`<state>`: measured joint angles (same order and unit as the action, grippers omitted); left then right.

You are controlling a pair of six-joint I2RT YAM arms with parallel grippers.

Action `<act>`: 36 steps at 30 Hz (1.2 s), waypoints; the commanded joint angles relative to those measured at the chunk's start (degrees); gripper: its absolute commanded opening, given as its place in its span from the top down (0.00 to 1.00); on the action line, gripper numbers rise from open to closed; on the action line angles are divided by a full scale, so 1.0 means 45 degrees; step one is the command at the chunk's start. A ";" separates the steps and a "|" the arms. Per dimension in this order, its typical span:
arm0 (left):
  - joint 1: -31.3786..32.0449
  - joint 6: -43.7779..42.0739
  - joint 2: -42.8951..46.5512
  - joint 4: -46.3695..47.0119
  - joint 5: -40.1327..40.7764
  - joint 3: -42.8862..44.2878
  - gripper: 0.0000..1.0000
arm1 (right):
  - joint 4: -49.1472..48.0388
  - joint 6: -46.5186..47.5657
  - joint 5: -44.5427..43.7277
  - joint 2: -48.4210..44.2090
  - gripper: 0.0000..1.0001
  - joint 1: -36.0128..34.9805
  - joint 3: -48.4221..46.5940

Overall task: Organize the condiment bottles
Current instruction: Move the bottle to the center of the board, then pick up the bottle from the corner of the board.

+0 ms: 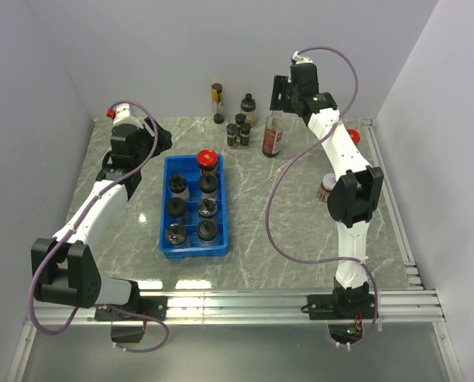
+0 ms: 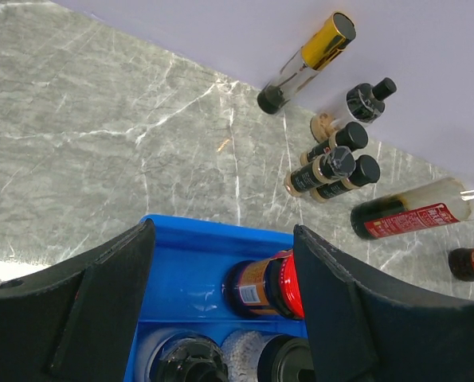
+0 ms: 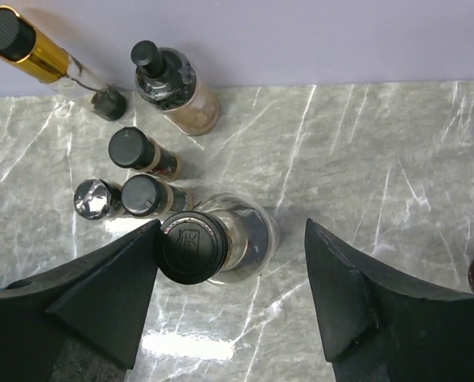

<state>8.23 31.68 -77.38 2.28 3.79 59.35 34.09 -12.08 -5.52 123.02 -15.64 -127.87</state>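
Capped jars (image 1: 175,207) stand in the blue tray (image 1: 164,239) (a red cap (image 1: 207,156) at its far end). The left gripper (image 2: 221,239) hangs open near the tray's far left corner. Farther back, the right gripper (image 3: 233,235) gapes wide over a sauce bottle (image 3: 193,247) among loose bottles (image 1: 238,131) by the wall.

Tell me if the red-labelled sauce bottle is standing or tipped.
Upright: the red-labelled sauce bottle stands on its base, black cap on top; the right wrist view looks down onto it.
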 commanded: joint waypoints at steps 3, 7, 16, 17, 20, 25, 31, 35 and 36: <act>-0.0052 -0.0204 0.0478 0.0273 0.0056 -0.0006 0.24 | -0.0563 0.0008 -0.0102 -0.0833 0.21 -0.0079 -0.0568; -0.0051 -0.0185 0.0497 0.0273 0.0075 -0.0045 0.24 | -0.1167 -0.0129 0.0190 -0.1653 0.17 -0.0021 0.0075; -0.0071 -0.0146 0.0556 0.0235 0.0075 -0.0045 0.24 | -0.3627 -0.1494 0.1910 -0.3879 0.07 0.0935 0.2515; -0.0071 -0.0146 0.0575 0.0215 0.0075 -0.0026 0.24 | -0.3436 -0.1612 0.1272 -0.4036 0.05 0.1033 0.2731; -0.0071 -0.0146 0.0595 0.0196 0.0075 -0.0025 0.24 | -0.1997 -0.2196 -0.2698 -0.4466 0.04 0.1326 0.2849; -0.0071 -0.0087 0.0556 0.0215 -0.0100 -0.0026 0.24 | 0.0350 -0.3488 -0.4709 -0.4215 0.00 0.3161 0.3107; -0.0051 0.0108 0.0381 0.0313 -0.0452 0.0091 0.24 | 0.2037 -0.3335 -0.3268 -0.2690 0.00 0.4529 0.3178; -0.0051 0.0147 0.0341 0.0254 -0.0569 0.0150 0.24 | 0.0708 -0.3078 -0.1783 -0.2476 0.00 0.4861 0.3866; -0.0051 0.0147 0.0341 0.0254 -0.0608 0.0131 0.24 | 0.0726 -0.3098 -0.1685 -0.2108 0.00 0.4920 0.3750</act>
<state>8.21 32.18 -76.69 2.26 2.55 59.24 38.87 -26.26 -17.28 112.99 6.37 -110.21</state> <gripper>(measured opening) 0.756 0.994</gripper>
